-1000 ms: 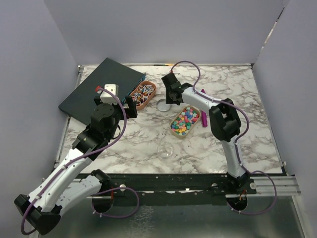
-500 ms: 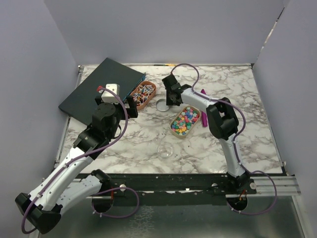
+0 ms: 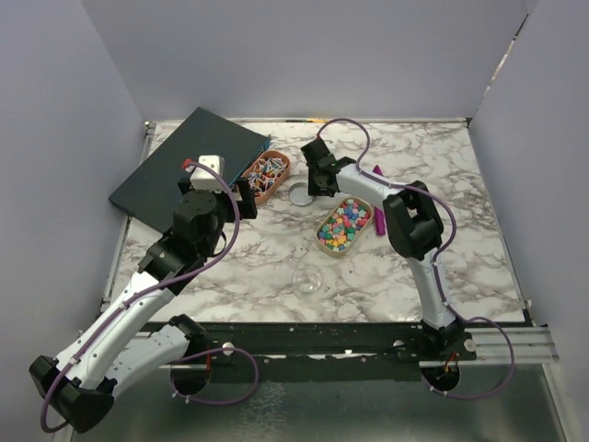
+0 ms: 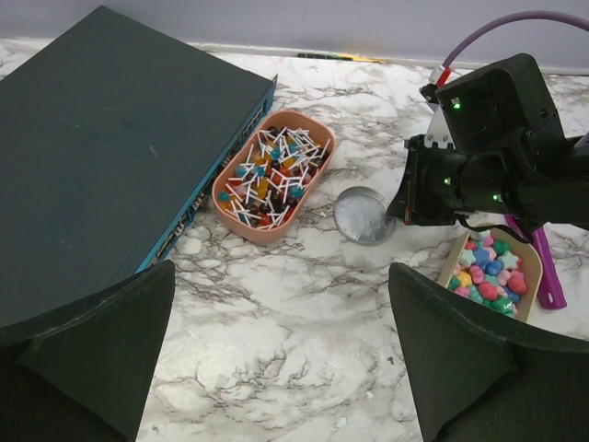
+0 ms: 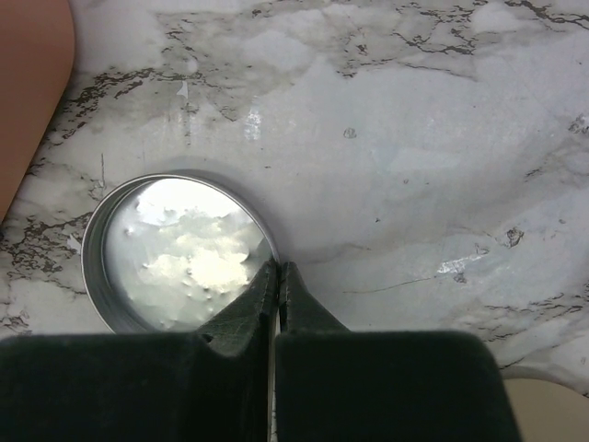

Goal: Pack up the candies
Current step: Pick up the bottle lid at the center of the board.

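Observation:
Lollipops fill an orange oval tray (image 4: 316, 177); they also show in the left wrist view (image 4: 271, 175). Bright star-shaped candies (image 3: 344, 225) fill a tan tray, also seen in the left wrist view (image 4: 492, 273). A small round metal tin (image 3: 300, 194) lies between the trays. My right gripper (image 5: 277, 269) is shut, its tips pinching the tin's (image 5: 175, 249) right rim; it also shows in the top view (image 3: 317, 184). My left gripper (image 4: 281, 359) is open and empty above bare table, just near of the orange tray (image 3: 247, 195).
A dark flat box (image 3: 189, 163) lies at the back left, against the orange tray. A purple marker (image 3: 378, 216) lies right of the tan tray. A small clear glass dish (image 3: 308, 281) stands on the marble table (image 3: 460, 239) nearer the arms.
My right gripper has shifted slightly left at the tin. My left wrist has inched forward toward the orange tray.

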`<state>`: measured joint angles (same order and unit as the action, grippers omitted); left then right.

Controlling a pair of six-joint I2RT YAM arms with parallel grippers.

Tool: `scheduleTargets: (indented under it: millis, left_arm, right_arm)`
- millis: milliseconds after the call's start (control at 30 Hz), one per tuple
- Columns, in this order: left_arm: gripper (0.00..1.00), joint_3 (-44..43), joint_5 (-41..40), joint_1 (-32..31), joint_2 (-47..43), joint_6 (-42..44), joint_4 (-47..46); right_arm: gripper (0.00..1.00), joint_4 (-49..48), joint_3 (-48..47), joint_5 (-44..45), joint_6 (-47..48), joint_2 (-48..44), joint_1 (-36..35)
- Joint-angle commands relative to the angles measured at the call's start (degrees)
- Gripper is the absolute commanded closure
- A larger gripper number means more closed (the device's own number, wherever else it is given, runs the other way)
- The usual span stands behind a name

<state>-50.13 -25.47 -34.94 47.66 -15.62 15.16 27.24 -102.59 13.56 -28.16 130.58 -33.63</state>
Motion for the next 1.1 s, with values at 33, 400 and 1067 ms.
scheduleTargets:
  millis: [33,400,1067]
  left_arm:
    - [0.01,0.3,0.8,0.1,0.4,-0.3,0.0]
    - [0.01,0.4,1.8,0.1,0.7,-0.4,-0.1]
    - [0.01,1.7,0.6,0.7,-0.8,0.2,-1.6]
  right_arm:
    - [0.99,0.2,1.2,-2.0,0.3,-3.4,0.3]
    - [0.99,0.5,9.2,-1.5,2.4,-17.1,0.3]
    - [1.00,7.5,42.1,-0.2,1.4,-54.1,-0.1]
